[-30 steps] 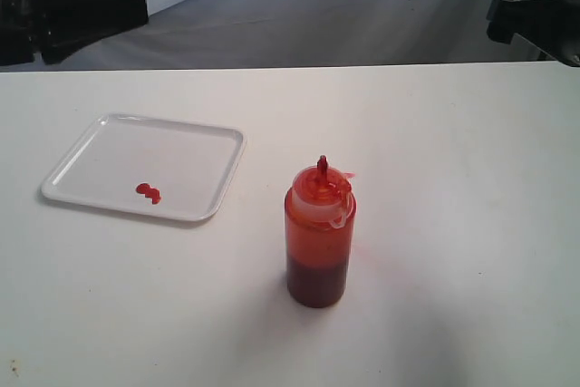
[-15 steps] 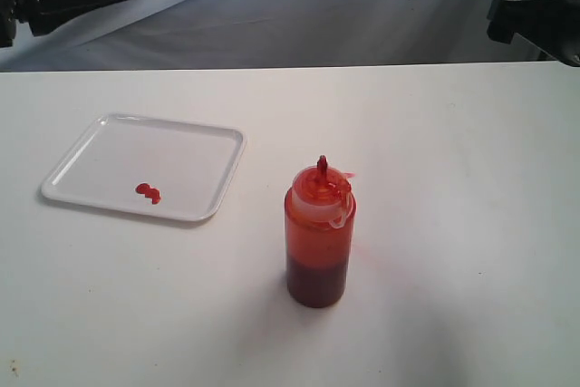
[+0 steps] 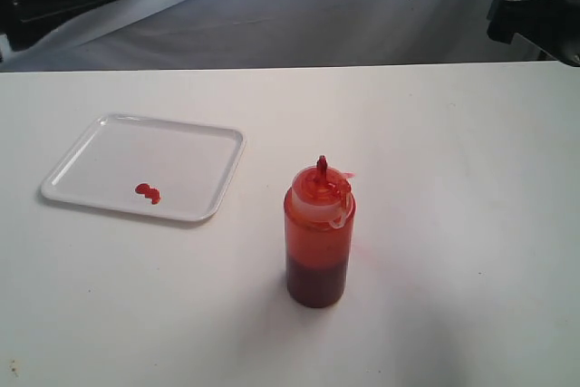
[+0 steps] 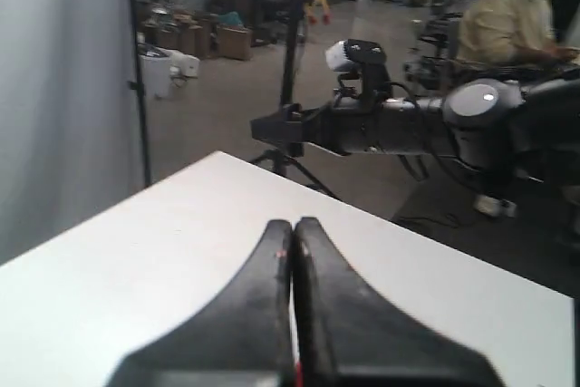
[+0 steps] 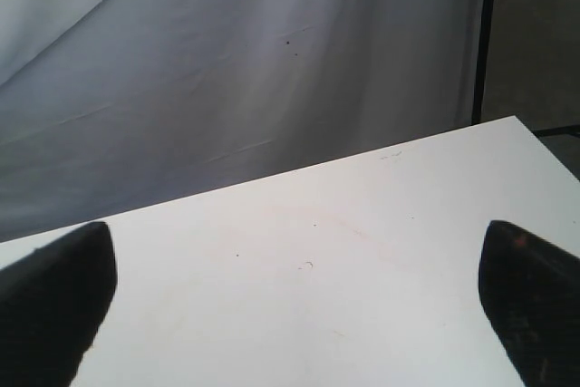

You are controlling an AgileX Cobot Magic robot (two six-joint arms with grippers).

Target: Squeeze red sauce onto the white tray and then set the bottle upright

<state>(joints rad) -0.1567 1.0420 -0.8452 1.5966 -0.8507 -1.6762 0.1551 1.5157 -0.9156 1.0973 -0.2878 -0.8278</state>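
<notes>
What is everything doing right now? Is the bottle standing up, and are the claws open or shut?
white tray: lying flat on the table.
red sauce: small blobs on the white tray.
bottle: standing upright on the table, nothing holding it.
left claw: shut, empty.
right claw: open wide, empty.

the bottle (image 3: 318,237) stands upright beside the white tray (image 3: 195,146) holding red sauce (image 3: 148,192).
</notes>
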